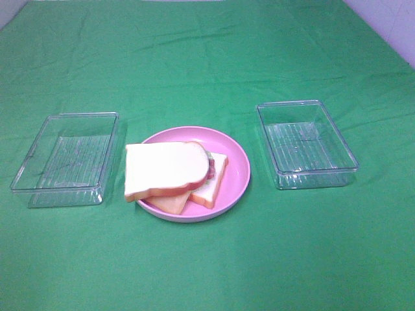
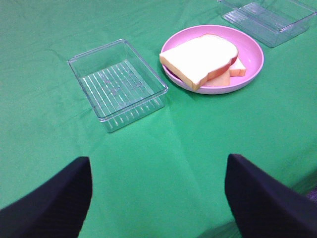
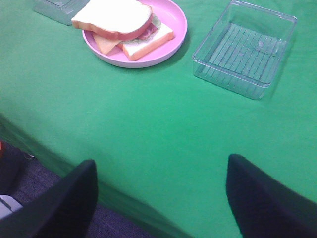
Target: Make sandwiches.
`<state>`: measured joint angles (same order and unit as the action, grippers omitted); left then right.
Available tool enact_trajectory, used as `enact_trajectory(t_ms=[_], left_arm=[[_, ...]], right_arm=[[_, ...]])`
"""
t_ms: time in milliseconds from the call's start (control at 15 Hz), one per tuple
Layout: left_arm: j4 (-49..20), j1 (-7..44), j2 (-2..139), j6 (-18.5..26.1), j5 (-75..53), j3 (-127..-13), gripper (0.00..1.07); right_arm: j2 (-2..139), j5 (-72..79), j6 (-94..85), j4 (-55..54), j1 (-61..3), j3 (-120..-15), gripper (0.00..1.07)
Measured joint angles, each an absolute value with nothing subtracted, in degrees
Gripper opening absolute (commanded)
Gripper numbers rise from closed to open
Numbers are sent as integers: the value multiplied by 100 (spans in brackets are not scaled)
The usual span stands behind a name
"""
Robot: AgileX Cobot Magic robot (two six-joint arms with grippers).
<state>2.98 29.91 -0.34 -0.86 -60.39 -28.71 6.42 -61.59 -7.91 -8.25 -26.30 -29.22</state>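
From my remote station, the left end effector point(image 2: 158, 196) and right end effector point(image 3: 161, 196) hung released, jaws spread wide over the green counter point(image 1: 207, 259), only their dark tips in frame and neither arm visible from above. The sandwich point(image 1: 174, 173) lay on the pink plate point(image 1: 237, 170), its top slice skewed; bacon and lettuce barely peeked out, cheese jutting at one edge. A clear tray point(image 1: 65, 159) sat left, another tray point(image 1: 306, 144) right, both apart from the plate.

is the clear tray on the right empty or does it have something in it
Empty. The right tray shows only its ribbed clear floor, with green cloth through it, and the right wrist view agrees.
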Motion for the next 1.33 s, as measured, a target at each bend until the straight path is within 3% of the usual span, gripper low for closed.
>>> enact_trajectory(t_ms=[200,533,667,933,1333], left_arm=[[292,2664,-34,-86,-6039,-2871,72],[292,1186,-34,-86,-6039,-2871,72],[292,699,-34,-86,-6039,-2871,72],[292,-138,-34,-86,-6039,-2871,72],[292,-241,-34,-86,-6039,-2871,72]], right_arm=[[636,-6159,-791,-842,-1782,-2922,69],[281,-6154,-791,-842,-11,-2911,69],[23,-6154,-791,-842,401,-2911,69],[-29,-6154,-791,-848,435,-2911,69],[-29,-6154,-791,-848,435,-2911,69]])
